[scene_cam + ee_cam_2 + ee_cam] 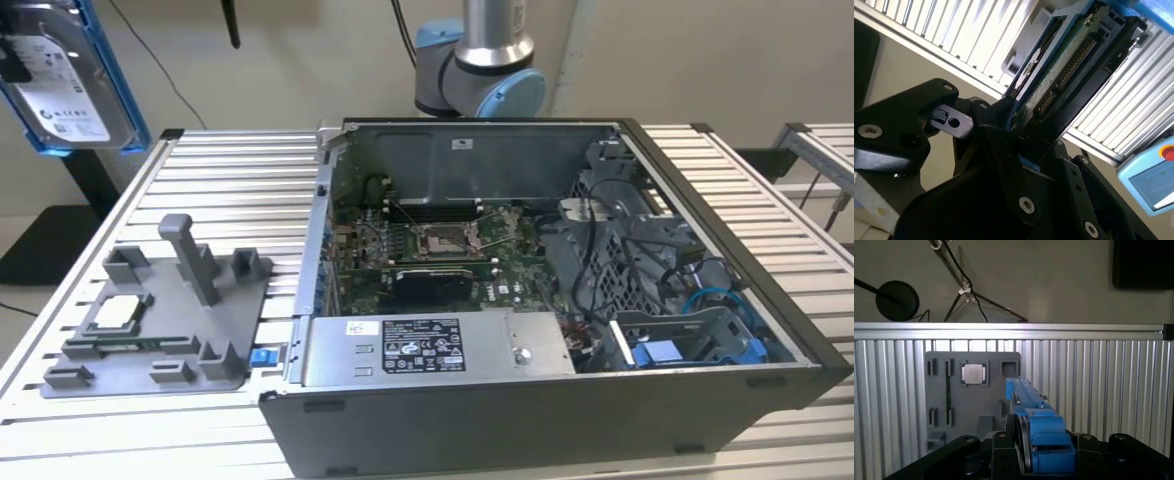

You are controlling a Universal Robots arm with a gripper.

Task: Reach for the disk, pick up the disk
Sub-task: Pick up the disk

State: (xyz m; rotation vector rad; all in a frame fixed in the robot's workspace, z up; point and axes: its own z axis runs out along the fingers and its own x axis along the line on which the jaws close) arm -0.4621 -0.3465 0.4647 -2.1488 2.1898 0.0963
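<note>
The disk [63, 85], a silver hard drive with a white label and blue rails, hangs upright in the air above the table's far corner at the exterior view's left. In both wrist views it shows edge-on. My gripper [1041, 442] is shut on the disk [1029, 405], with black fingers [999, 445] pressed against its two flat sides. In the second wrist view the disk [1064, 75] shows its green circuit board and sticks out from the gripper [1021, 145] over the slatted table.
An open computer case [534, 420] stands on the aluminium slat table [214, 180], the arm's base [481, 75] behind it. A grey fixture [174, 300] with a small square chip [118, 312] lies beside the case and below the disk. A tripod [961, 290] stands beyond the table's edge.
</note>
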